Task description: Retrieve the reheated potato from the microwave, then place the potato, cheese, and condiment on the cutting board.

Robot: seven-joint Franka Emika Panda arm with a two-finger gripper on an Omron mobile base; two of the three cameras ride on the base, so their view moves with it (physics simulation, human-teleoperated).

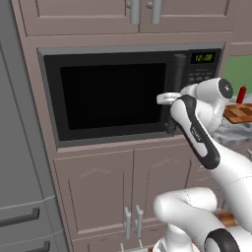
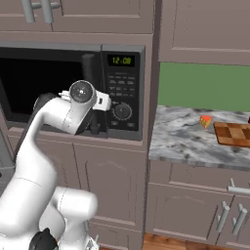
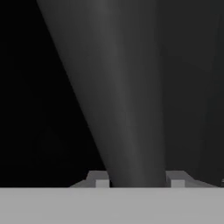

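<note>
Microwave (image 2: 73,88) display (image 2: 121,60) reads 12:08 (green digits), door shut.

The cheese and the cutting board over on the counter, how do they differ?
The cheese is a small orange-yellow wedge with a reddish side; the cutting board is a flat checkered wooden slab in reddish-brown and lighter blocks. The cheese is far smaller than the board. The cheese stands up as a lump, while the board lies flat. The cheese sits just left of the board, not on it. Both rest on the marble counter, right of the microwave.
</note>
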